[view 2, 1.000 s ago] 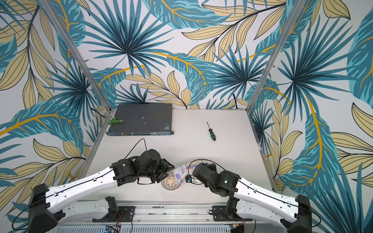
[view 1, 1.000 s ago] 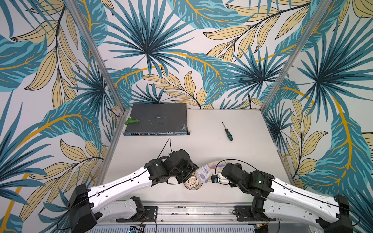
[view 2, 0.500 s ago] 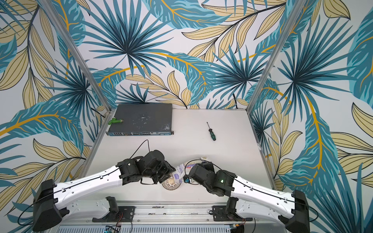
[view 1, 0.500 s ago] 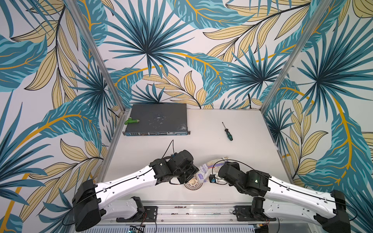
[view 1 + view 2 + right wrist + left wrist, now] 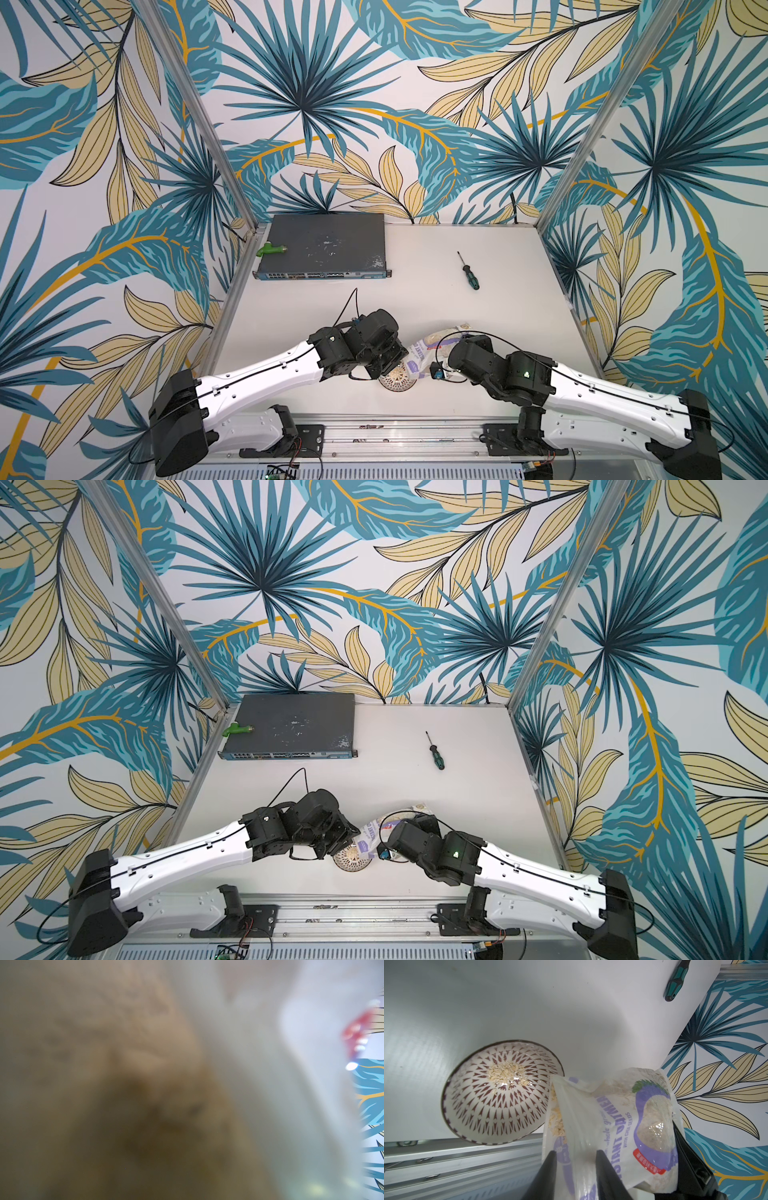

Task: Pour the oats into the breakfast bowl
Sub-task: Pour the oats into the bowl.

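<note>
Left wrist cam is looking down on the breakfast bowl (image 5: 481, 1120), which is sitting on the white table (image 5: 571, 1012) near the front edge, by the metal rail (image 5: 456, 1153). A small heap of oats (image 5: 505, 1073) is lying at the bottom of the bowl, w/ the patterned wall around it showing. The bag of oats (image 5: 610, 1113) is hanging tilted just beside the bowl. Its open mouth is overlapping the rim, and more flakes are sitting inside the plastic near that mouth.

L gripper (image 5: 576, 1153) is sitting at the bag's lower end. Its two black fingers (image 5: 548, 1172) are standing a narrow way apart w/ bag plastic showing in the gap. I can't tell whether they're pinching it or just lying in front of it.

R gripper (image 5: 444, 365) is on the bag's opposite side and is holding it up off the table. A black part of it is pressing on the bag's far edge in the left wrist view. Right wrist cam is showing mostly a beige blur, the bag sitting right against the lens.

In both top views the two arms are angling inward, wrists close together above the bowl. Farther back a screwdriver (image 5: 468, 270) is lying mid-table. A grey network switch (image 5: 324, 245) is resting in the far corner w/ a small green obj (image 5: 270, 249) on top.
</note>
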Motion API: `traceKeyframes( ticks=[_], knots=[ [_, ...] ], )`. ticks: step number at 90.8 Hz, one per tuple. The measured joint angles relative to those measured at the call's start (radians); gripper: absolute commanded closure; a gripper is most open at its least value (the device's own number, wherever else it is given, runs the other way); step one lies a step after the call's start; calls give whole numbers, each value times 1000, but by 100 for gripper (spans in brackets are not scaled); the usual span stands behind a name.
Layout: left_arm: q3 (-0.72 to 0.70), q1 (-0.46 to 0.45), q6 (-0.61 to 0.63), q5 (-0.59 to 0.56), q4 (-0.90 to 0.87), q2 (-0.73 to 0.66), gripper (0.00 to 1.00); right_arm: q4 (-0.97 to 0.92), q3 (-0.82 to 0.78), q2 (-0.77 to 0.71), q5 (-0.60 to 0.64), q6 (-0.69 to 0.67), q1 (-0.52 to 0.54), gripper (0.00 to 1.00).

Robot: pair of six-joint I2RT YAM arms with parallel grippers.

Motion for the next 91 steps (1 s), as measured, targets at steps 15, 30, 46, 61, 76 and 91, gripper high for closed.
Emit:
traceKeyframes(
  ticks=[15,30,46,61,76,91],
  knots=[
    [0,-6,0,4,1,19,69,-2,-2,9,8,-4,5,100],
    [-6,-9,1,8,7,34,74,0,-2,24,27,-15,8,100],
    [-41,-9,-9,8,14,28,76,14,-6,34,47,-38,13,100],
    [-76,-9,-19,8,18,17,77,21,-8,46,61,-51,25,100],
    [-82,-9,-24,7,20,13,77,39,-11,58,96,-64,45,100],
    [-83,-9,-25,4,19,11,76,47,-11,66,128,-71,64,100]
  ],
)
